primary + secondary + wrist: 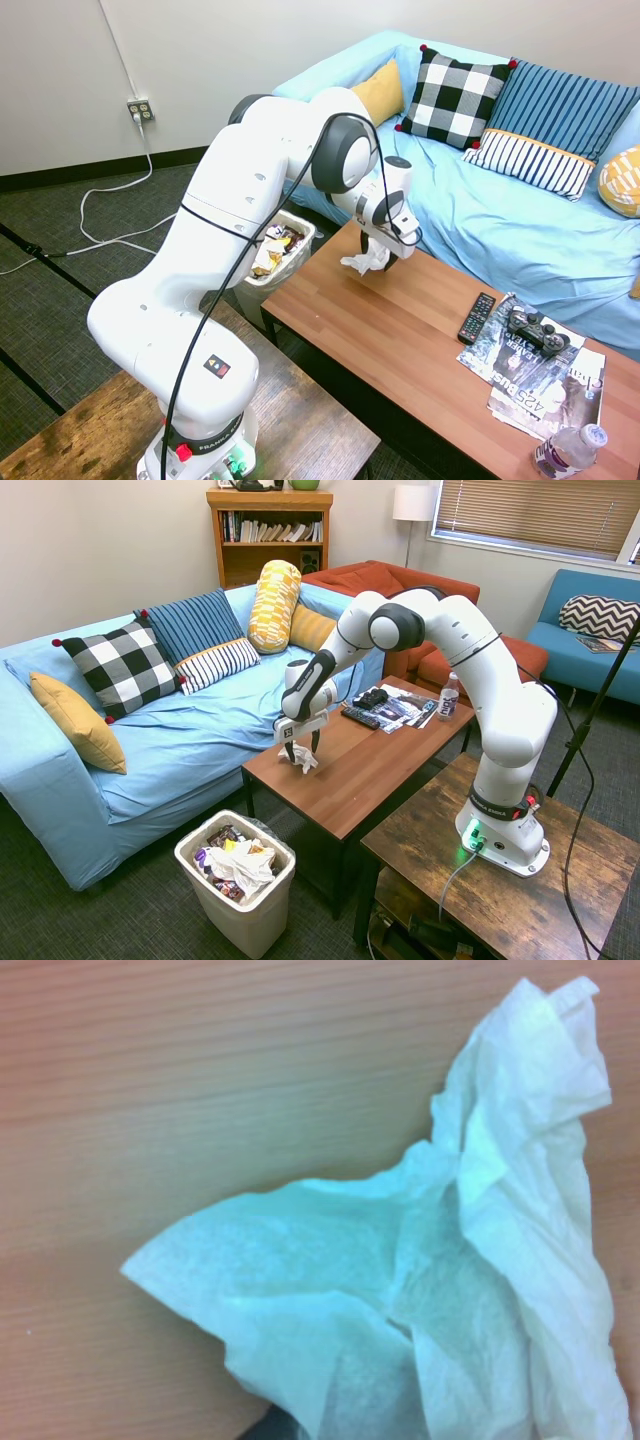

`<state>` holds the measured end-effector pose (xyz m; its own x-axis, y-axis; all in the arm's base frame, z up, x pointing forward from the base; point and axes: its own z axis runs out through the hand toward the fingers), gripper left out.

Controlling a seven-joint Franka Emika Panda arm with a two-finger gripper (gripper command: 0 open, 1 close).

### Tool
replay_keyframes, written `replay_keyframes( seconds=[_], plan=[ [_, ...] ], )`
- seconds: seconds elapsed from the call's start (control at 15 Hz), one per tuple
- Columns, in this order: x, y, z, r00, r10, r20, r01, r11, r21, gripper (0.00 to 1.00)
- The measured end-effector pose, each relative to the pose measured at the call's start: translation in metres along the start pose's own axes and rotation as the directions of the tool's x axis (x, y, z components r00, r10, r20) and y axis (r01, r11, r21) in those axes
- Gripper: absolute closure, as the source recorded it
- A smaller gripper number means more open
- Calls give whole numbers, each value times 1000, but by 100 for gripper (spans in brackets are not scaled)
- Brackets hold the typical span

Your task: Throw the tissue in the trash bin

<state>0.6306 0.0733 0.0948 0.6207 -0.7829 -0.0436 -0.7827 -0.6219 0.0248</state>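
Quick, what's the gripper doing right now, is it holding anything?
Gripper: open around the tissue, just above the coffee table.

Wooden coffee table point(400, 340): remote point(476, 317), magazines point(540, 375), water bottle point(568, 452) on top.

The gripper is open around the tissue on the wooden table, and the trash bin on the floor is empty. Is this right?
Not quite: the trash bin is already full of rubbish, as the second exterior view shows. The gripper is open around the tissue on the wooden table.
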Motion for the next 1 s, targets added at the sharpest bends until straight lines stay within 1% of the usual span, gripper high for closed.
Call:
replay_keyframes(
  seconds=[0.2, 1.0],
  plan=[
    [6, 2, 4, 1000, 4, 8, -4, 1000, 3, 100],
    [28, 12, 6, 999, 6, 48, -5, 1000, -18, 100]
  ],
)
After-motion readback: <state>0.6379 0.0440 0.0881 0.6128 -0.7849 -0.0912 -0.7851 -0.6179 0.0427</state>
